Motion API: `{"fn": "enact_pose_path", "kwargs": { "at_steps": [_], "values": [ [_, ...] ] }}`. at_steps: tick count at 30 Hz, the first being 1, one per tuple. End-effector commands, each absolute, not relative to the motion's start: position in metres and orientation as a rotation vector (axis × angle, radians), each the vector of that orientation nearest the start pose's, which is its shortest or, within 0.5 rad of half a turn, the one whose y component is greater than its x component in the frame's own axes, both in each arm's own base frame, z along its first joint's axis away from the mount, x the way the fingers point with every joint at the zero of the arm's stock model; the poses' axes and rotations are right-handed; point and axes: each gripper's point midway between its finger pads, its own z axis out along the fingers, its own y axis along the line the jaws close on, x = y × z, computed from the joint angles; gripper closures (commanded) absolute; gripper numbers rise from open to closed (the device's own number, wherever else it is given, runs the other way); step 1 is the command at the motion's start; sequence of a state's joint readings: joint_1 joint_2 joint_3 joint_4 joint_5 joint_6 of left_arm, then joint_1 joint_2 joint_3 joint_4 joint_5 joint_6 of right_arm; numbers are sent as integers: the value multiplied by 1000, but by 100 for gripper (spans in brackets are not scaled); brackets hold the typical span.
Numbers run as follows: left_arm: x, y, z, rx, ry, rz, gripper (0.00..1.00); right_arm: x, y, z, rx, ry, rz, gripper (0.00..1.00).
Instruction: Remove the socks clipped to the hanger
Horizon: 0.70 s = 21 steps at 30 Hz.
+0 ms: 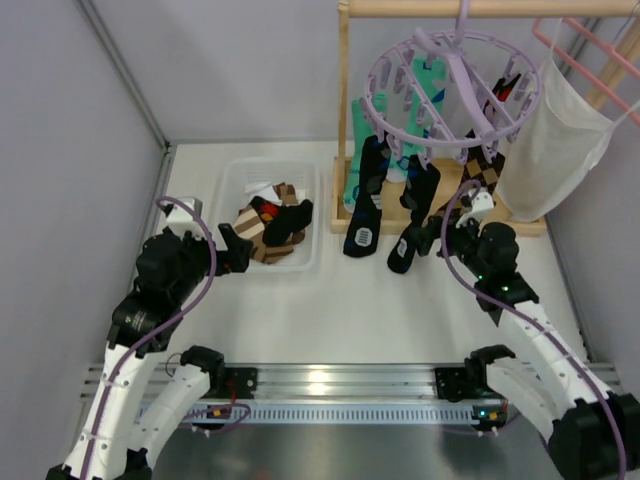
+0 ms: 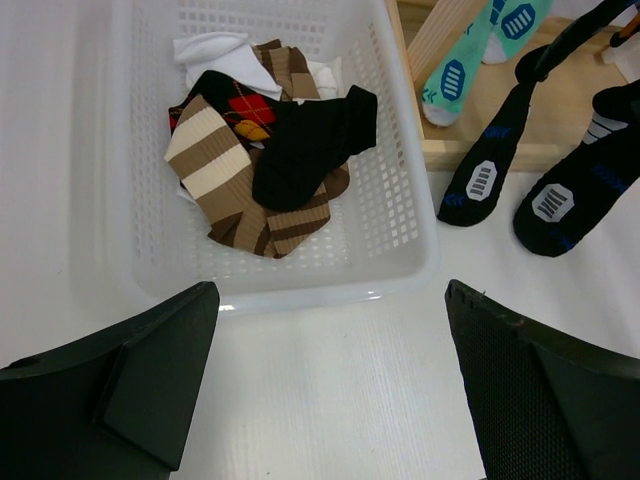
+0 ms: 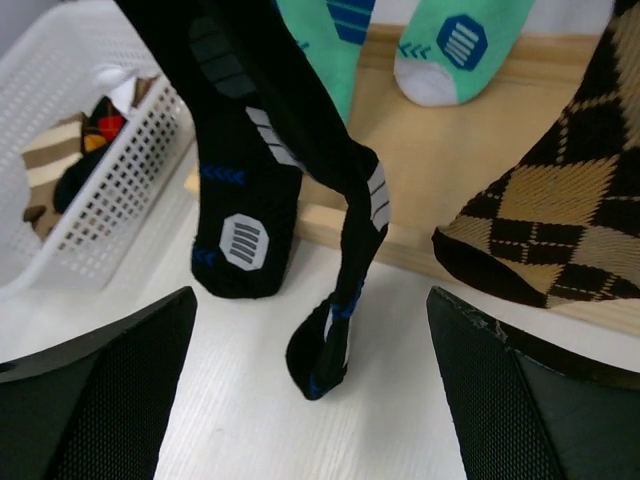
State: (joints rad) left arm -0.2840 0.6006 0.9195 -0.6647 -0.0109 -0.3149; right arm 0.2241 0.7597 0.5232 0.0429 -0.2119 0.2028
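Note:
The lavender ring hanger hangs from a wooden rack's top bar. Clipped to it hang two black socks with blue marks, mint-teal socks and a brown argyle sock. In the right wrist view the black socks dangle ahead, the argyle sock at right and teal toes behind. My right gripper is open, just short of the twisted black sock's toe. My left gripper is open and empty at the basket's near rim.
A white mesh basket holds several loose socks, brown striped and black. The rack's wooden base lies under the hanging socks. A white mesh bag on a pink wire hanger hangs at right. Walls stand on the left and back.

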Motion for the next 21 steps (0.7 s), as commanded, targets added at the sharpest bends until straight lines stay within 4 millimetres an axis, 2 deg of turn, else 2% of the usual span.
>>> {"fn": "enact_pose_path", "kwargs": {
  "at_steps": [1, 2, 3, 5, 6, 7, 8, 9, 11, 12, 17, 18, 21],
  "values": [
    [230, -84, 282, -10, 1896, -432, 2, 325, 118, 231, -174, 1612, 492, 9],
    [230, -85, 282, -9, 1894, -434, 2, 328, 121, 226, -180, 1612, 503, 10],
    [230, -85, 282, -10, 1896, -432, 2, 331, 126, 209, -190, 1644, 513, 10],
    [230, -85, 280, -8, 1902, -434, 2, 339, 128, 206, -179, 1613, 511, 11],
    [231, -85, 280, -8, 1902, -434, 2, 343, 130, 188, -172, 1653, 512, 14],
    [230, -86, 279, -7, 1907, -436, 2, 344, 131, 183, -174, 1656, 512, 15],
    [230, -86, 280, -7, 1902, -435, 2, 349, 130, 187, -162, 1619, 503, 16],
    [230, -85, 280, -9, 1901, -435, 2, 350, 131, 174, -152, 1642, 508, 19],
    [231, -84, 280, -16, 1902, -431, 2, 352, 135, 173, -153, 1616, 527, 23],
    [231, -84, 281, -20, 1900, -429, 2, 354, 139, 171, -161, 1598, 535, 30],
    [238, -74, 282, -125, 1902, -388, 2, 361, 158, 165, -214, 1572, 552, 51],
    [238, -73, 284, -150, 1898, -396, 2, 362, 164, 161, -226, 1580, 565, 68],
    [236, -78, 291, -235, 1881, -473, 2, 358, 171, 166, -208, 1550, 589, 99]
  ]
}}
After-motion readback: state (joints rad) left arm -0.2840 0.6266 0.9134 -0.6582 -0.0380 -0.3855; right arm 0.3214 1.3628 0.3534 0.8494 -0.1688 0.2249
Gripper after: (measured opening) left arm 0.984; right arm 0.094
